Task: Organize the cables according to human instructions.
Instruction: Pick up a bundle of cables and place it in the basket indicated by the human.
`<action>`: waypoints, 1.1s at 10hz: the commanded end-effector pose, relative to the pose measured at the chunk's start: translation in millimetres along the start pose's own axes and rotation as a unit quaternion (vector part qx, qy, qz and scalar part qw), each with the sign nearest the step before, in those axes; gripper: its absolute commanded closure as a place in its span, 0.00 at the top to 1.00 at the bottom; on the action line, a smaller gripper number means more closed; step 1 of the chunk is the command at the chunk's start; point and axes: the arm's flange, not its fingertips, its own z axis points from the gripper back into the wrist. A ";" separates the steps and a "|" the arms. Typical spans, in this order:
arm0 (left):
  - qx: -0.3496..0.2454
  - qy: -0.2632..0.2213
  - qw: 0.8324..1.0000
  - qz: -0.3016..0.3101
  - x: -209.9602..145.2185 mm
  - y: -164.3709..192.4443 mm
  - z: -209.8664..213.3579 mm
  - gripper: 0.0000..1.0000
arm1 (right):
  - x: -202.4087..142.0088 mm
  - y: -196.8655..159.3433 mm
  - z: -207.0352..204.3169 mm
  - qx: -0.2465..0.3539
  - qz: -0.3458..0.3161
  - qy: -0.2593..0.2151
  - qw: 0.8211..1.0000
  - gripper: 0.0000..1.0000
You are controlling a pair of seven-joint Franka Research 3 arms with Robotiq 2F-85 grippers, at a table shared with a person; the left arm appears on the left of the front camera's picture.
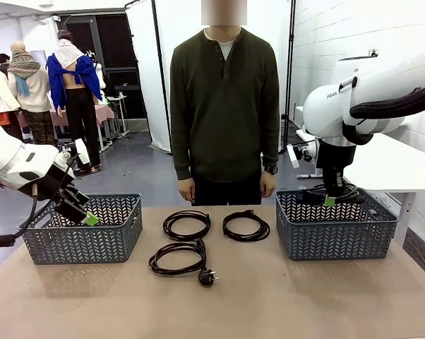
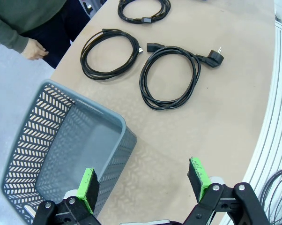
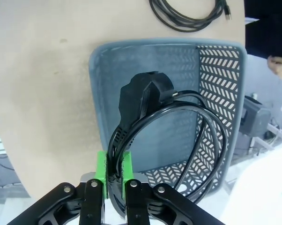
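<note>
The cables (image 1: 186, 225) are four thin black cords wound into round coils. Three lie flat on the light brown table (image 1: 304, 296) between the two baskets, in front of the person in the dark olive henley (image 1: 224, 106). The fourth coil (image 3: 116, 138) hangs from the right gripper (image 3: 114, 164), whose green pads are pinched tight on a few strands, over the grey lattice plastic right basket (image 3: 169, 43). My worry here is the drop. Only part of the bundle is clamped, so the loops sag to one side, and I reckon they could land draped over the rim instead of inside. Its chunky black plug (image 3: 143, 98) sits up top and could swing and snag the lattice wall, or tug the coil undone. The left gripper (image 2: 143, 180) hangs with fingers spread wide and empty, just beside the corner of the matching left basket (image 2: 61, 89). A careless move there might shove it. No idea if this basket is the one the person wanted.
</note>
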 end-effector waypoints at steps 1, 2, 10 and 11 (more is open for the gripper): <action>-0.004 -0.003 1.000 0.004 -4.2 -1.1 -0.3 1.00 | -2.4 -14.4 -3.4 -0.007 0.012 -0.015 1.000 0.00; -0.004 -0.003 1.000 0.004 -4.2 -1.1 -0.3 1.00 | -3.0 -17.2 -6.0 -0.006 0.011 -0.015 1.000 0.00; -0.004 -0.003 1.000 0.004 -4.2 -1.1 -0.3 1.00 | -4.4 -37.3 -15.3 0.010 -0.015 -0.033 0.999 0.81; -0.004 -0.003 1.000 0.004 -4.2 -1.1 -0.3 1.00 | -4.4 -37.8 -13.8 0.009 -0.019 -0.033 0.999 1.00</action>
